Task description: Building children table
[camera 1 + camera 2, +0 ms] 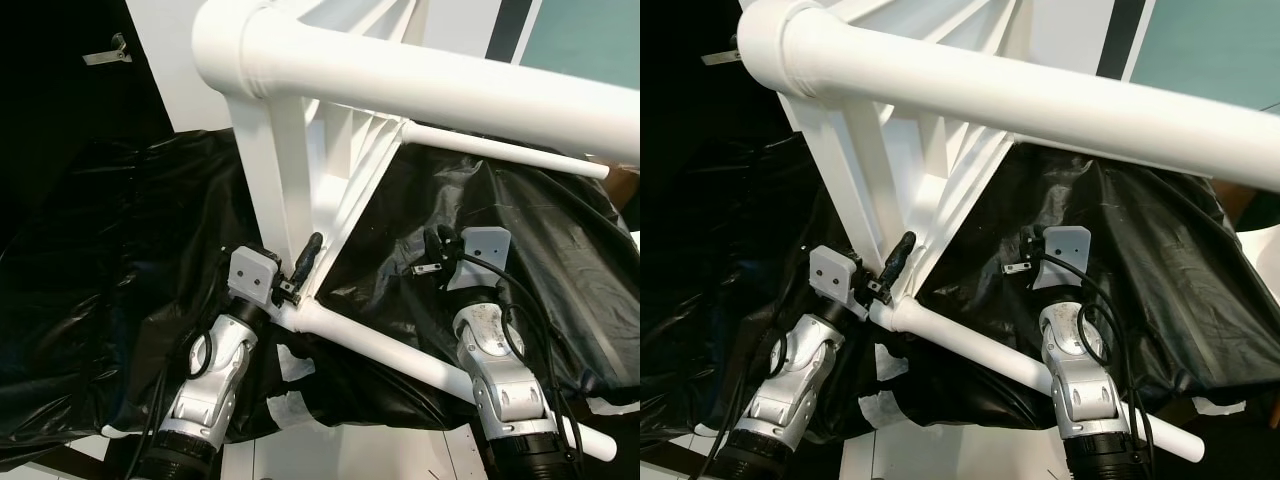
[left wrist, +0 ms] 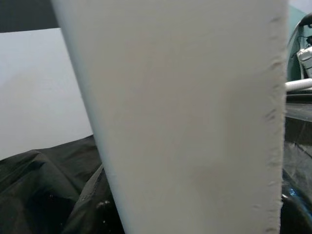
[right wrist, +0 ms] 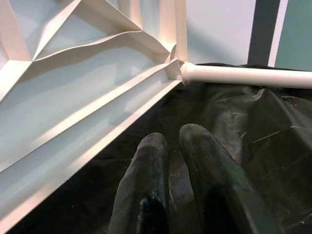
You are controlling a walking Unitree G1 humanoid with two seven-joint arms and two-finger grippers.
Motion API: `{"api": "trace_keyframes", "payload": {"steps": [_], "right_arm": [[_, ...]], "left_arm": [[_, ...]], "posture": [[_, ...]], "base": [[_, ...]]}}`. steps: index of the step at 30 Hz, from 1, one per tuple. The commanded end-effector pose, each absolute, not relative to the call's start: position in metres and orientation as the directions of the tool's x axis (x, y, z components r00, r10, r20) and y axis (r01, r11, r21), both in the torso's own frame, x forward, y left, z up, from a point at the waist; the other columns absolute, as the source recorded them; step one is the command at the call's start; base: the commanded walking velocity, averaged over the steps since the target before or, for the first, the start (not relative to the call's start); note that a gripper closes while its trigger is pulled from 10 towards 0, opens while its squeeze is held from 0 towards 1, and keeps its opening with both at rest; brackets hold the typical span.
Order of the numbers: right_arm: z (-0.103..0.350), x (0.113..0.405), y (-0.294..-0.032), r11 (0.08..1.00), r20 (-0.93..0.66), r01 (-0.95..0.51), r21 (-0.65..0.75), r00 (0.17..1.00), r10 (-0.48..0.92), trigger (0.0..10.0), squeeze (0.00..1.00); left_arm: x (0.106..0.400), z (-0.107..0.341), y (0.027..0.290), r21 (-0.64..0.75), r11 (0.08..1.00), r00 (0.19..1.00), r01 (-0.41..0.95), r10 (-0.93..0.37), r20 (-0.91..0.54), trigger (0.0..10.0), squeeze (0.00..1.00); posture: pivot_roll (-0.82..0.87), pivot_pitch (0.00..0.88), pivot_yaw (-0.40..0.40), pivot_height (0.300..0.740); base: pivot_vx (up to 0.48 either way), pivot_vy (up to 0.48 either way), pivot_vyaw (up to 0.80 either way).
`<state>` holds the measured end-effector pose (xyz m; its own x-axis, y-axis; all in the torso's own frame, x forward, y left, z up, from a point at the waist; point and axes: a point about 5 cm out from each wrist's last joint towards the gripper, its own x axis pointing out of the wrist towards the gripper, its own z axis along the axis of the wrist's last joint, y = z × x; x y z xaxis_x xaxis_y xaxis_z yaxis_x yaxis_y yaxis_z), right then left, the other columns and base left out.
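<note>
table unmarked white, left gripper touching

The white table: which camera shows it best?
The left eye view: the white table lies tipped on black plastic sheeting, three legs showing. The right eye view matches. The right wrist view gives its ribbed underside, the left wrist view a blank white surface.

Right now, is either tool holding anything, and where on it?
The left tool grips the white plastic table's ribbed underside frame near a leg joint. The right tool is shut on nothing, above black plastic sheeting.
</note>
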<state>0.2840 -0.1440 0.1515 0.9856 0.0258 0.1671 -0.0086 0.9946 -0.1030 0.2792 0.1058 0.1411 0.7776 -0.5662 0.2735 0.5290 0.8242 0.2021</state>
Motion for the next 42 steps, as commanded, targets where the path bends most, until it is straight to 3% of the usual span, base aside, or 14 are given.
{"api": "trace_keyframes", "payload": {"steps": [1,2,3,7,8,14,15,16,32,42], "right_arm": [[0.149,0.283,-0.143,0.995,0.154,-0.013,-0.099,0.988,0.028,10.0,0.00],[0.149,0.283,-0.143,0.995,0.154,-0.013,-0.099,0.988,0.028,10.0,0.00],[0.149,0.284,-0.143,0.995,0.154,-0.012,-0.099,0.988,0.027,10.0,0.00],[0.149,0.284,-0.143,0.995,0.156,-0.011,-0.098,0.987,0.027,10.0,0.00],[0.149,0.284,-0.143,0.995,0.156,-0.012,-0.099,0.987,0.027,10.0,0.00],[0.149,0.283,-0.144,0.995,0.154,-0.011,-0.101,0.988,0.027,10.0,0.00],[0.149,0.283,-0.144,0.995,0.154,-0.012,-0.101,0.988,0.027,10.0,0.00],[0.149,0.283,-0.144,0.995,0.154,-0.012,-0.101,0.988,0.027,10.0,0.00],[0.148,0.283,-0.143,0.995,0.149,-0.014,-0.098,0.988,0.029,10.0,0.00],[0.148,0.284,-0.143,0.995,0.148,-0.015,-0.097,0.989,0.029,10.0,0.00]], "left_arm": [[0.278,0.116,0.107,0.224,0.803,0.802,0.553,-0.585,0.119,0.2,0.00],[0.278,0.116,0.107,0.224,0.803,0.802,0.553,-0.585,0.119,0.2,0.00],[0.279,0.116,0.106,0.220,0.802,0.801,0.555,-0.587,0.120,10.0,0.00],[0.279,0.117,0.104,0.194,0.808,0.800,0.557,-0.584,0.137,10.0,0.00],[0.279,0.118,0.104,0.184,0.809,0.798,0.558,-0.584,0.150,10.0,1.00],[0.277,0.118,0.102,0.155,0.810,0.796,0.565,-0.585,0.156,10.0,1.00],[0.277,0.118,0.101,0.154,0.807,0.793,0.570,-0.589,0.154,10.0,0.69],[0.277,0.118,0.100,0.153,0.806,0.792,0.572,-0.591,0.154,10.0,0.00],[0.277,0.122,0.097,0.125,0.802,0.782,0.585,-0.598,0.177,10.0,0.00],[0.283,0.122,0.103,-0.011,0.852,0.838,0.524,-0.514,0.182,10.0,0.00]], "posture": [[0.03,0.000,0.022,0.740],[0.03,0.000,0.022,0.740],[0.03,0.000,0.022,0.740],[0.03,0.000,0.021,0.740],[0.03,0.000,0.021,0.740],[0.03,0.000,0.019,0.740],[0.03,0.000,0.019,0.740],[0.03,0.000,0.019,0.740],[0.03,0.000,0.023,0.740],[0.03,0.000,0.023,0.740]], "base": [[0.000,0.000,0.00],[0.000,0.000,0.00],[0.000,0.000,0.00],[0.000,0.000,0.00],[0.000,0.000,0.00],[0.000,0.000,0.00],[0.000,0.000,0.00],[0.000,0.000,0.00],[0.000,0.000,0.00],[0.000,0.000,0.00]]}}
